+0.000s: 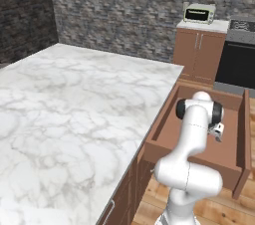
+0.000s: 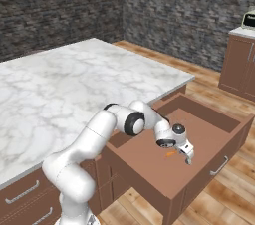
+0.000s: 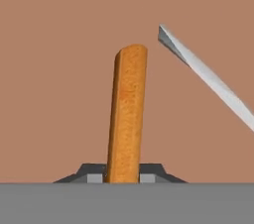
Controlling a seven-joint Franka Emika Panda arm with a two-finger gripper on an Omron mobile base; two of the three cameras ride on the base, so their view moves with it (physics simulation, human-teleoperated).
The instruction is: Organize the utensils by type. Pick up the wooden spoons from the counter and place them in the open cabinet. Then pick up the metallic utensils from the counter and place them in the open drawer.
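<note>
Slim orange-brown fork point(image 3: 127, 114) is gripped by end effector point(image 2: 188, 158) over open reddish-brown wooden drawer point(image 2: 149, 169); release judged next, beside silvery spoon point(image 3: 208, 77).

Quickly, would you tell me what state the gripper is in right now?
Gripper: closed on the orange-brown fork, over the open drawer.
</note>
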